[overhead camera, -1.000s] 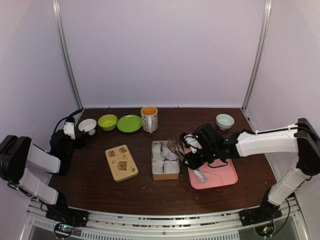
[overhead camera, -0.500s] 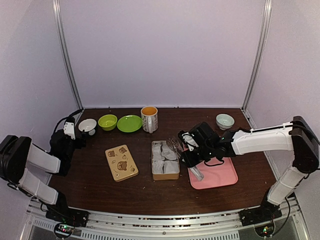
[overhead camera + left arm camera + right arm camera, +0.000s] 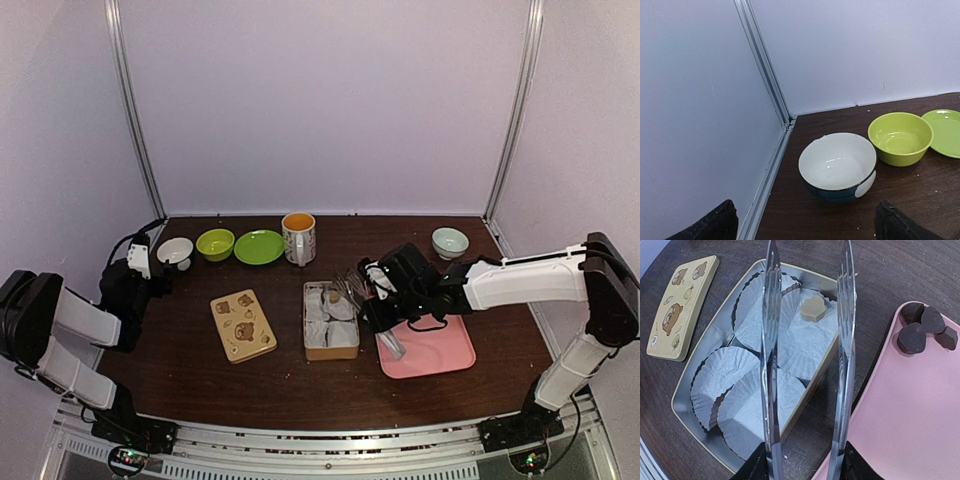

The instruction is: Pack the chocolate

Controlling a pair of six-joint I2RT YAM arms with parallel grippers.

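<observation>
Nearest, at right: right claw [image 3: 802, 465] clamped on handles of long shiny metal tongs [image 3: 771, 365], tong arms apart, nothing gripped between them. Below tongs, on dark brown wooden worktop [image 3: 200, 380]: flat pink plastic tray [image 3: 910, 415] with four small dark brown chocolate lumps [image 3: 912, 337] clustered at far corner. Just beside tray: open rectangular metal tin [image 3: 715, 335] lined with white pleated paper cups [image 3: 720, 380], one light brown chocolate piece [image 3: 812, 307] in a far cup, seen between tong arms, clear of both. Left of tin, apart: tan bear-printed rectangular lid [image 3: 682, 305], lying flat. Far left: left claw [image 3: 805, 227] spread wide, empty, facing white-inside dark-bottomed bowl [image 3: 837, 165]. Back row onward: lime green bowl [image 3: 900, 137], green plate [image 3: 945, 132], white mug with orange inside [image 3: 298, 238], pale green bowl [image 3: 450, 242] far right.
</observation>
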